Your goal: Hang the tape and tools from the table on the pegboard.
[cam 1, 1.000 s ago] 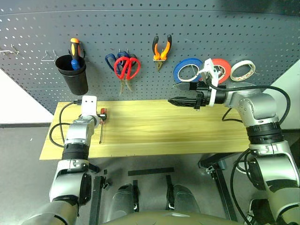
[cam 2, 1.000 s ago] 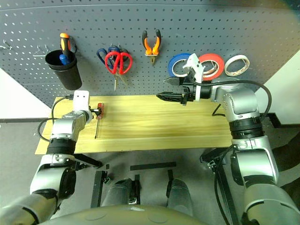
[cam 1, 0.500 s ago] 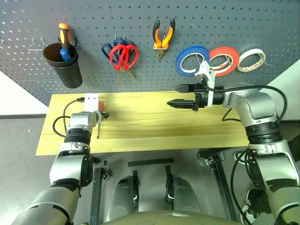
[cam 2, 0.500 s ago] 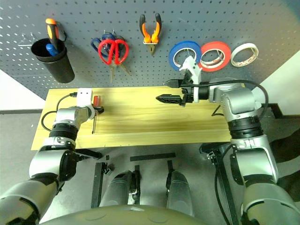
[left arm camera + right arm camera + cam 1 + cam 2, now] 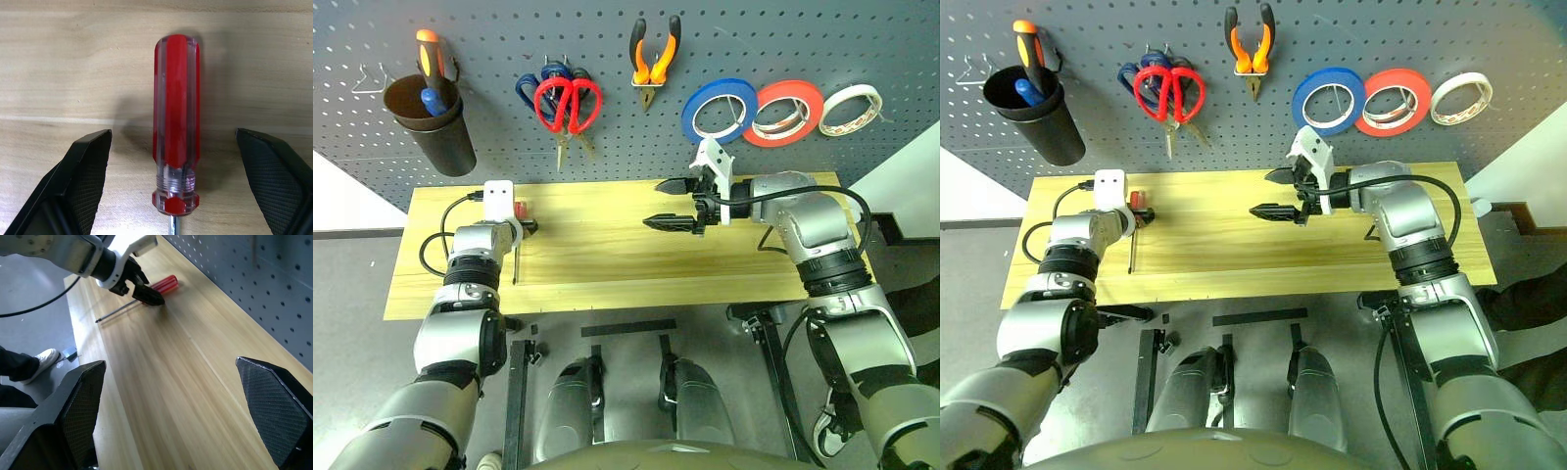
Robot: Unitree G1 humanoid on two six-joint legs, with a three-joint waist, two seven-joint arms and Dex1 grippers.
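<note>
A slim screwdriver with a translucent red handle lies on the left part of the table. My left gripper is open, one finger on each side of the handle and neither touching it; it also shows in the head view. My right gripper hovers open and empty over the table's middle, pointing left. On the pegboard hang the blue tape, the red-handled scissors and the orange-and-black pliers.
A black cup holding an orange-and-blue screwdriver hangs at the board's left, beside a bare wire hook. Blue-handled scissors sit behind the red ones. Red tape and cream tape hang to the right. A black cable loops by my left wrist.
The head camera has tipped downward, so the whole scene sits differently. My right gripper has drifted left over the table. My left gripper has come down around the screwdriver handle.
</note>
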